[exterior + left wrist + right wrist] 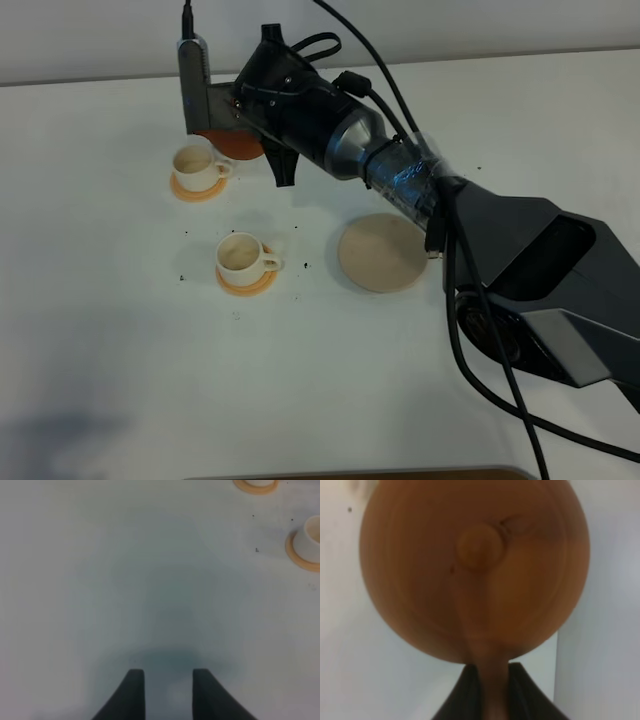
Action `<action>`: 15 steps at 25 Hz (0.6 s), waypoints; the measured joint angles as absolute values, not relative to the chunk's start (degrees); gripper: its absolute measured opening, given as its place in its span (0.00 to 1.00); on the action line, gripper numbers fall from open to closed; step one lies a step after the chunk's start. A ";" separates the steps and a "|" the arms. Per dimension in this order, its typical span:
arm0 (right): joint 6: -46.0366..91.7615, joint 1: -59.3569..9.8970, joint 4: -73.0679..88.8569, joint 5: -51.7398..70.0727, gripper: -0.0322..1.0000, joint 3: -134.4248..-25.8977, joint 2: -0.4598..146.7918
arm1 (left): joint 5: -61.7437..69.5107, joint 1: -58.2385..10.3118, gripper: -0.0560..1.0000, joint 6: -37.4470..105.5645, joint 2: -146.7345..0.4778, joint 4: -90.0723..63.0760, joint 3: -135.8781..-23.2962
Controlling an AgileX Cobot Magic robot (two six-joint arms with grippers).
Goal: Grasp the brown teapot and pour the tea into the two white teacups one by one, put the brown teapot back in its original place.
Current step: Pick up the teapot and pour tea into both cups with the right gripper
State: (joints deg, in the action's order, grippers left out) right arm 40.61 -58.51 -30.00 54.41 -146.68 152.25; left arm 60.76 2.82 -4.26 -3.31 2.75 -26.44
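The brown teapot (238,146) hangs tipped in the air just behind and right of the far white teacup (196,163), and the arm mostly hides it. In the right wrist view the teapot (475,565) fills the picture lid-on, with my right gripper (492,674) shut on its loop handle. The near white teacup (240,255) sits on its orange saucer (247,286). The beige coaster (383,252), the original place, lies bare to the right. My left gripper (169,695) is open over bare table, holding nothing, with one teacup (312,536) off to the side.
The right arm (400,180) stretches diagonally from the lower right across the table above the coaster. Cables (480,330) trail from it. Small dark specks (300,232) dot the white tabletop (120,350) around the cups. A second saucer edge (255,485) shows in the left wrist view.
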 joint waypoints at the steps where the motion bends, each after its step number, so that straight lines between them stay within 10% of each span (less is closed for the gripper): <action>1: 40.61 -58.58 -30.13 54.34 0.16 -146.68 152.57 | 60.76 2.82 0.31 -4.26 -3.31 2.75 -26.44; 15: 42.66 -59.71 -36.09 52.58 0.16 -146.68 153.24 | 60.76 2.82 0.31 -4.26 -3.31 2.75 -26.44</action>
State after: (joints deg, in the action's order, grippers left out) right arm 42.66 -59.71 -36.09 52.58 -146.68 153.24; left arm 60.76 2.82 -4.26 -3.31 2.75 -26.44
